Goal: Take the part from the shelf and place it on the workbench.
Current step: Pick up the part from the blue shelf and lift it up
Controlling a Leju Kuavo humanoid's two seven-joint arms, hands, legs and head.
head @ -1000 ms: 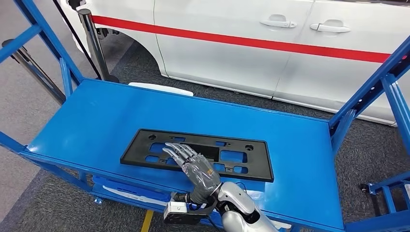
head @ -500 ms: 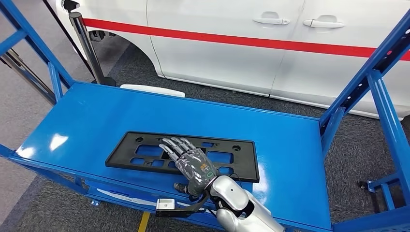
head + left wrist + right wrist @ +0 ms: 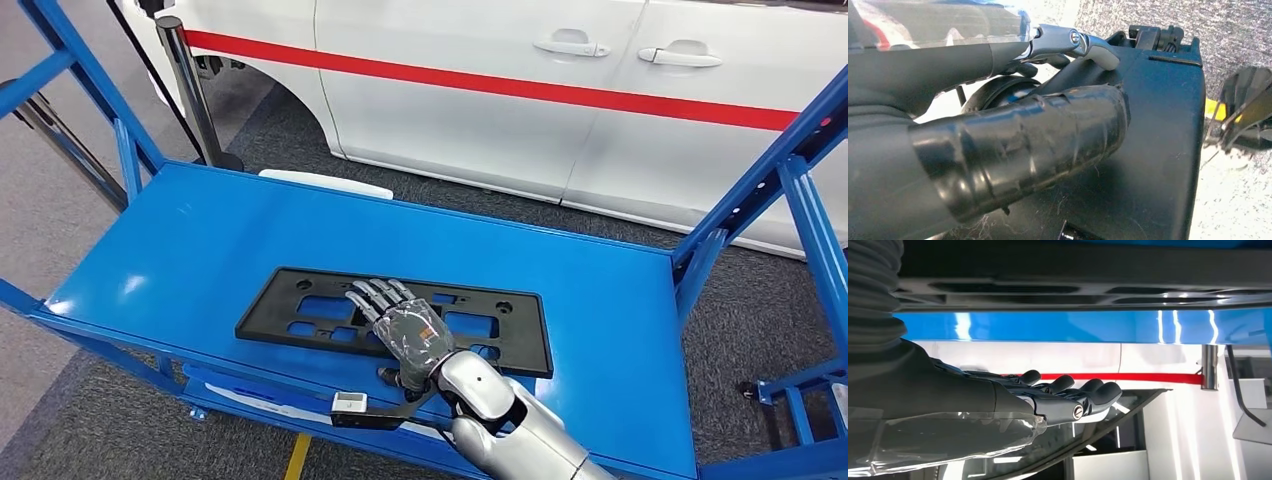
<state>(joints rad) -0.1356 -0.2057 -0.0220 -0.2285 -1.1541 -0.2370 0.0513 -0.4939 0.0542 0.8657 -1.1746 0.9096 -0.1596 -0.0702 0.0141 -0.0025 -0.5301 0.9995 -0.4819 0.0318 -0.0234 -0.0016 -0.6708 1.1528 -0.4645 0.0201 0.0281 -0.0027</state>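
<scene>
The part is a flat black plastic plate with cut-outs (image 3: pixel 300 315), lying flat near the front edge of the blue shelf top (image 3: pixel 200 240). My right hand (image 3: pixel 400 325) reaches over the plate's middle with its fingers stretched out and holds nothing. The right wrist view shows this hand (image 3: pixel 1058 395) with straight fingers and a gap between it and the black plate (image 3: pixel 1048 295). In the left wrist view my left hand (image 3: pixel 1023 135) hangs low with thumb and fingers extended, holding nothing.
A white car with a red stripe (image 3: pixel 500 90) stands close behind the shelf. Blue frame uprights rise at the left (image 3: pixel 130 150) and right (image 3: pixel 790 190) ends. A metal barrier post (image 3: pixel 190 90) stands at the back left. A white flat piece (image 3: pixel 320 183) lies behind the shelf.
The camera has shifted a little. My right hand has moved slightly farther across the black plate, which lies in the same place on the shelf.
</scene>
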